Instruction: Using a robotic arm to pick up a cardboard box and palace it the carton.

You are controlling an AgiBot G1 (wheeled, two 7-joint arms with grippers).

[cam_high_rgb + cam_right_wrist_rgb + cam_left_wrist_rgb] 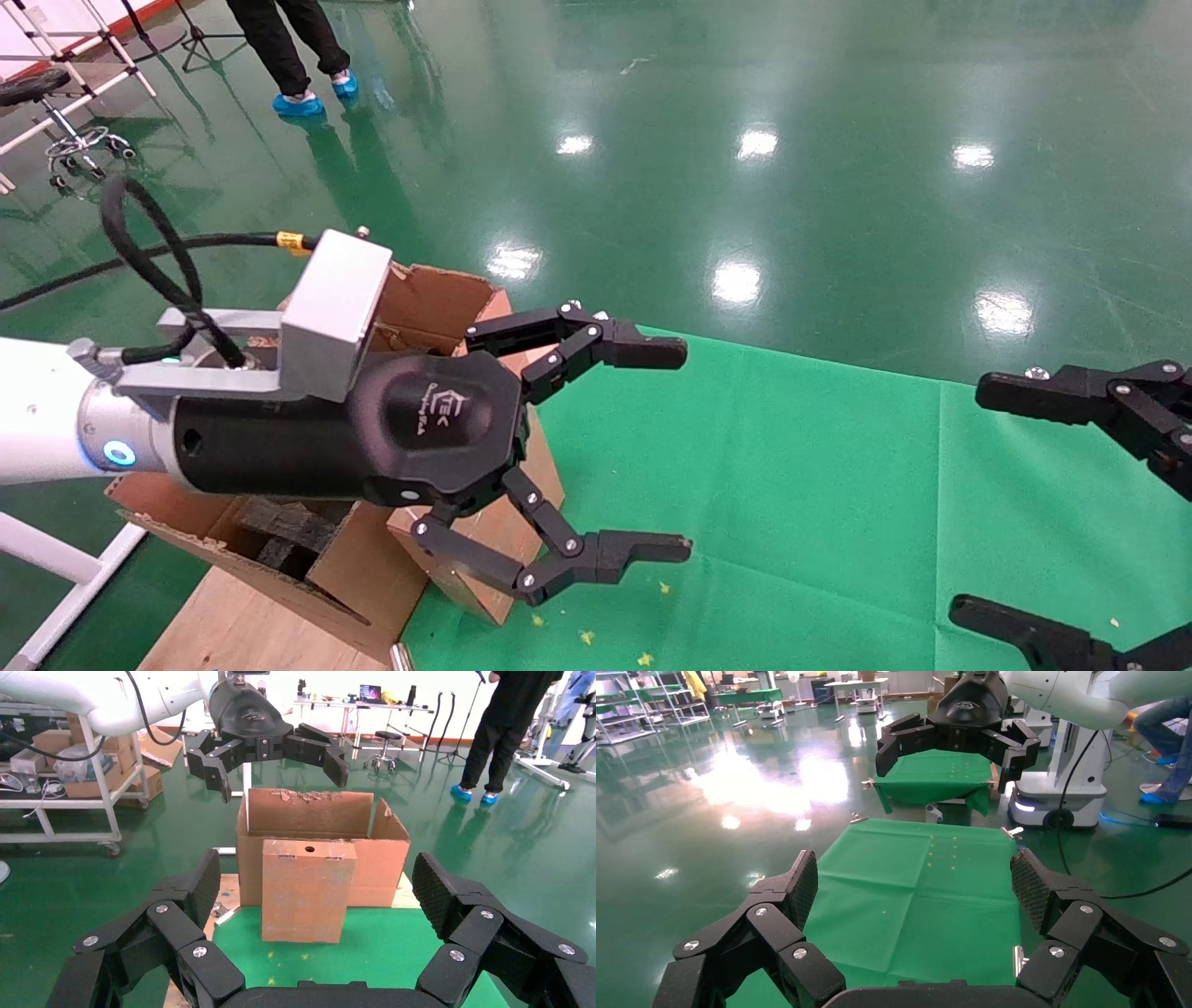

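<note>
The small brown cardboard box (306,892) stands upright on the green cloth, with a round hole near its top, right against the carton (383,846). In the head view the box (548,471) is mostly hidden behind my left gripper. The carton (428,289) has ragged flaps and dark foam pieces (289,531) inside. My left gripper (687,450), on the white arm, is open and empty. It hangs above the carton and the box, as the right wrist view (267,748) shows. My right gripper (965,501) is open and empty at the right edge, facing the box from a distance.
A green cloth (792,485) covers the table. The carton sits on a wooden board (233,624) at the left. A person (289,47) stands far back on the shiny green floor, next to stands and a stool (56,102).
</note>
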